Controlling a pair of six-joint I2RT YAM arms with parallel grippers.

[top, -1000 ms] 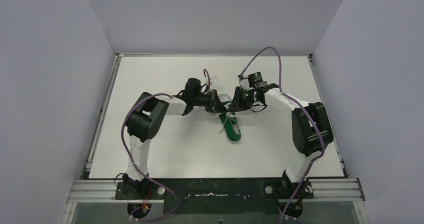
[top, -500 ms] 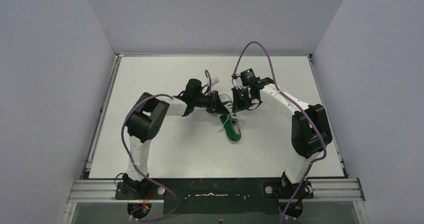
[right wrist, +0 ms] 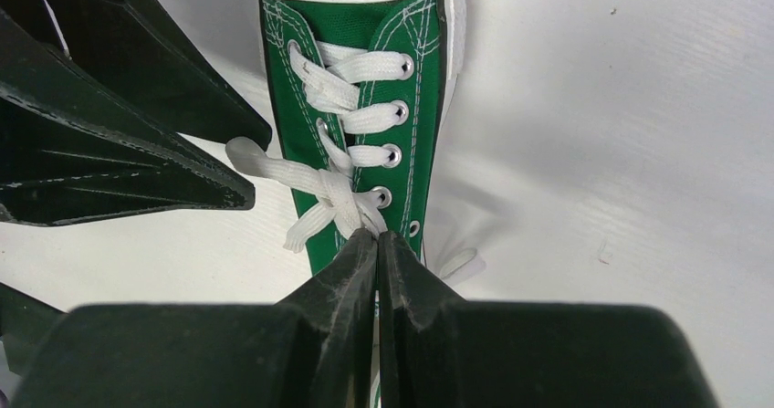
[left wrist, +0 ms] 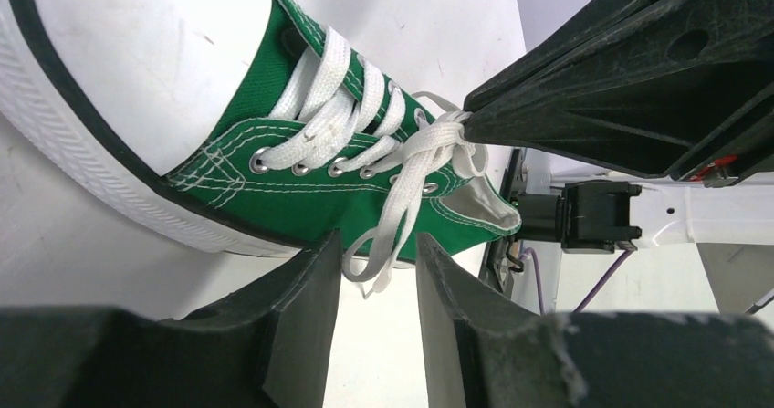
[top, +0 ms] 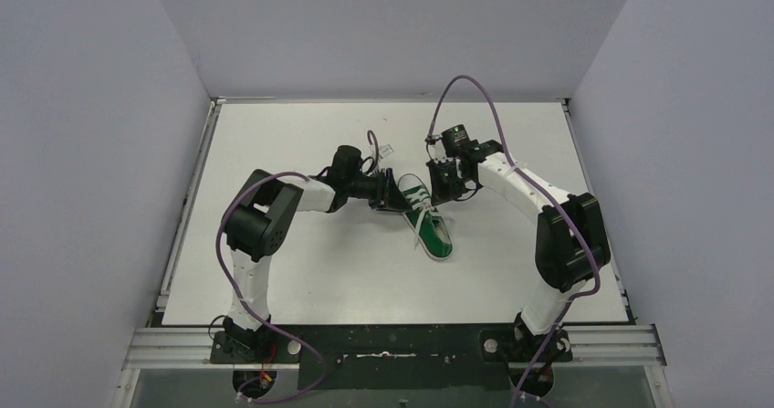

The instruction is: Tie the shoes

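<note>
Grey walls point(top: 91, 152) box in the white counter point(top: 310, 224) on three sides. No loose clutter; the small white piece by the left arm is a tag on its cable. Purple cables point(top: 475, 88) loop over both arms, none across the shoe. In the left wrist view, the right gripper point(right wrist: 376, 236) blocks the heel opening. In the right wrist view, the left gripper point(left wrist: 379, 248) hides the counter on one side of the shoe. Versus 1 s ago, the shoe has swung. Its toe now points more toward the left arm's side, and its heel is still out in the open. The left gripper has opened a little. The shoe sits upright on its sole mid-counter, toe far, heel near-right, with both grippers at the laces. The right gripper is over the tongue, pinched fully closed on the laces point(left wrist: 402, 184) where they cross above the top eyelets. The left gripper is just beside the shoe's flank with only a narrow gap between its fingers. A lace loop hangs into that gap, not clamped; can't tell if it touches a pad.
</note>
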